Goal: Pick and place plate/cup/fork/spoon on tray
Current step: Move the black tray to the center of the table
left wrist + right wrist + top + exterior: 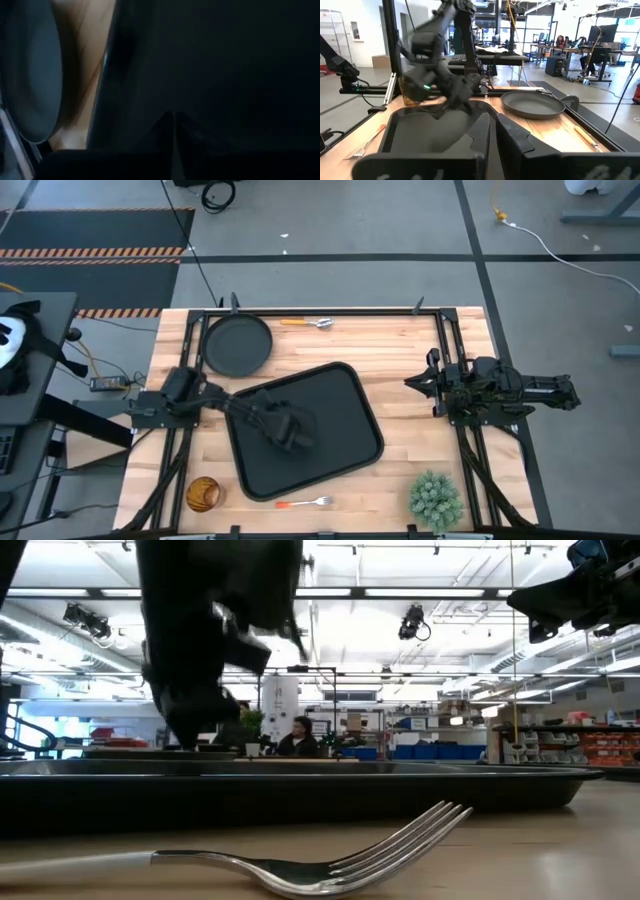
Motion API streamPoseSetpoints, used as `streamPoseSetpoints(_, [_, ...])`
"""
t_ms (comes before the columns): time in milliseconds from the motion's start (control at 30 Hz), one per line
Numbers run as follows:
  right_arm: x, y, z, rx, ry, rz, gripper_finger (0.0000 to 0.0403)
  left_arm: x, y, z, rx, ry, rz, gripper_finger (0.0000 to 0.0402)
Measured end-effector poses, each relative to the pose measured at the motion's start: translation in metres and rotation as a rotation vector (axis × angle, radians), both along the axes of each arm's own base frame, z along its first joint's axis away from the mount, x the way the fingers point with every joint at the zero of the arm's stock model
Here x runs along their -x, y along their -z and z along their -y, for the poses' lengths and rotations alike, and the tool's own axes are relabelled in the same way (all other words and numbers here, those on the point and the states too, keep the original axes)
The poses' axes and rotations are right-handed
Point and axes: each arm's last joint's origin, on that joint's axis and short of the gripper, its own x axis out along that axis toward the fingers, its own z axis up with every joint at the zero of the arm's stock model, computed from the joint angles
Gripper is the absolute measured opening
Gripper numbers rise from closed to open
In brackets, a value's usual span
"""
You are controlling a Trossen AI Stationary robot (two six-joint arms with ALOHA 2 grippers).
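Note:
The black tray [340,395] lies in the middle of the table. My left gripper [300,432] is shut, low over the tray's floor [225,65]. The round black plate [238,345] rests flat on the table at the far left, beside the tray. The spoon [308,323] lies near the far edge. The fork [305,503] lies near the front edge, close in the low view [330,860]. The amber cup [203,494] stands at the front left. My right gripper [410,382] is shut and empty, above the table to the right of the tray. My left gripper has its shut fingers [165,137] pointing down at the tray's floor near its middle. I cannot tell whether they touch it.
A green spiky plant [435,498] stands at the front right. Bare wood shows between the tray and the right arm. People sit in the room behind the table.

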Motion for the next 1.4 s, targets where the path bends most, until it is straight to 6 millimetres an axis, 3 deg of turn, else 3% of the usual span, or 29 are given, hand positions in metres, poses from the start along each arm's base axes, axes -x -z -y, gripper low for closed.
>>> streamPoseSetpoints(300, [0.0,0.0,0.0,0.0,0.001,0.0,0.0038,0.0,0.022,-0.055,0.041,-0.116,-0.005,0.002])
streamPoseSetpoints(600, [0.0,0.0,0.0,0.0,0.001,0.0,0.0038,-0.041,0.023,-0.075,0.099,0.059,0.273,0.0015])
streamPoseSetpoints(833, [0.0,0.0,0.0,0.0,0.0,0.0,0.0038,-0.062,0.019,-0.074,0.1,0.204,0.428,0.0012])
streamPoseSetpoints(967, [0.0,0.0,0.0,0.0,0.0,0.0,0.0038,-0.063,0.017,-0.075,0.09,0.252,0.397,0.0012])
streamPoseSetpoints(1067, [0.0,0.0,0.0,0.0,0.001,0.0,0.0038,-0.057,0.01,-0.063,0.114,0.235,0.366,0.0012])
streamPoseSetpoints(1267, [0.0,-0.001,0.0,0.0,-0.003,0.006,0.0038,-0.031,-0.013,-0.014,0.143,0.184,0.364,0.0011])
streamPoseSetpoints(1400, [0.0,-0.002,0.0,0.001,-0.003,0.02,0.0038,-0.009,-0.018,-0.004,0.113,0.066,0.29,0.0011])
